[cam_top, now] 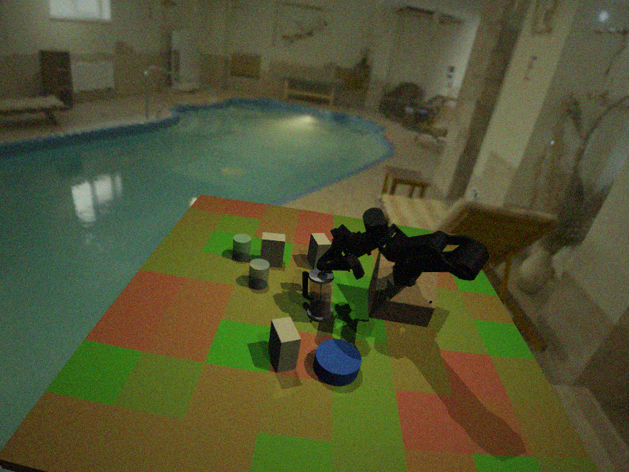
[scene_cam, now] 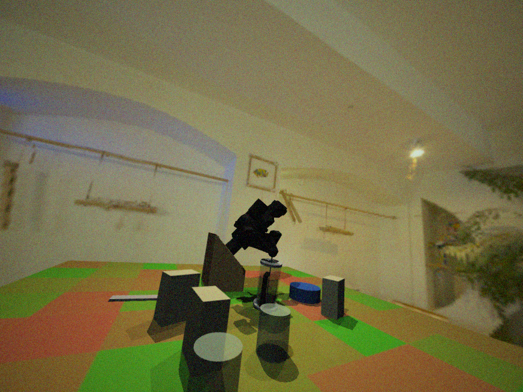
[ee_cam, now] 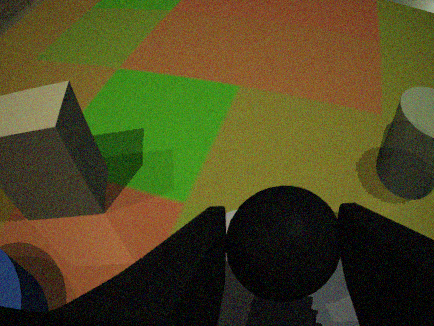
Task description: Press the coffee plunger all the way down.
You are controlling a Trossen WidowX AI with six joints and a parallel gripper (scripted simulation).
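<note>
The coffee press (cam_top: 320, 296) (scene_cam: 269, 282) stands upright on the table, a clear cylinder with a metal rim, a base ring and a black handle on one side. My gripper (cam_top: 324, 265) (scene_cam: 273, 254) (ee_cam: 282, 221) is right over its lid. It is shut on the round black plunger knob (ee_cam: 283, 250), which sits between the two fingers in the wrist view. Only a short bit of rod shows between the fingers and the lid in the exterior view. The fingers hide the knob in the top and exterior views.
A blue disc (cam_top: 337, 358) (scene_cam: 304, 292) (ee_cam: 9, 280) and a grey block (cam_top: 284, 345) (scene_cam: 333, 297) (ee_cam: 47, 170) stand near the press. Two more blocks (cam_top: 273, 250) (cam_top: 319, 248) and two translucent cylinders (cam_top: 259, 274) (cam_top: 242, 247) stand beyond it. A wooden slanted block (scene_cam: 221, 268) is beside the arm.
</note>
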